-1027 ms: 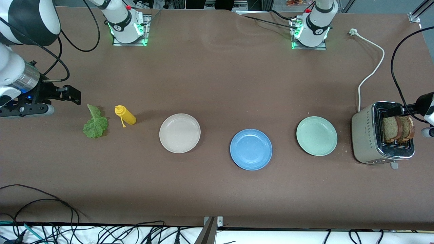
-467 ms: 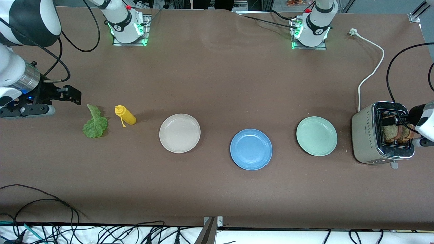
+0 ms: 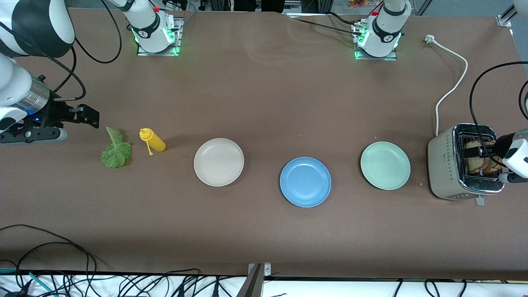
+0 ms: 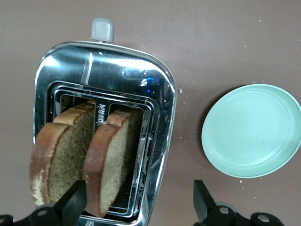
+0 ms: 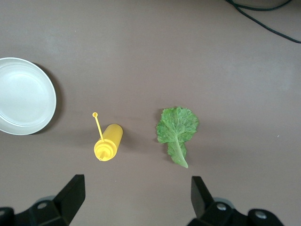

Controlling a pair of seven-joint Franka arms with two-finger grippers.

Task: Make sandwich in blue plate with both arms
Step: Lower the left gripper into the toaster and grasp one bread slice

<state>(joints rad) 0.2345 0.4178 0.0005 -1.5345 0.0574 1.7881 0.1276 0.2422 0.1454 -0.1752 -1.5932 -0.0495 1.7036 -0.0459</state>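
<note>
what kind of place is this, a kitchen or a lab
Most likely a robotics lab set up as a mock kitchen. Two arms are bolted to a brown-covered table, loose cables run along its near edge, and a toaster and blue plate serve as props.

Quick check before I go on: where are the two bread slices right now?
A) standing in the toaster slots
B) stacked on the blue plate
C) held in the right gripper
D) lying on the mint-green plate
A: both bread slices stand upright in the slots of the toaster, with the open left gripper over them; the blue plate and the mint-green plate hold nothing.
</note>
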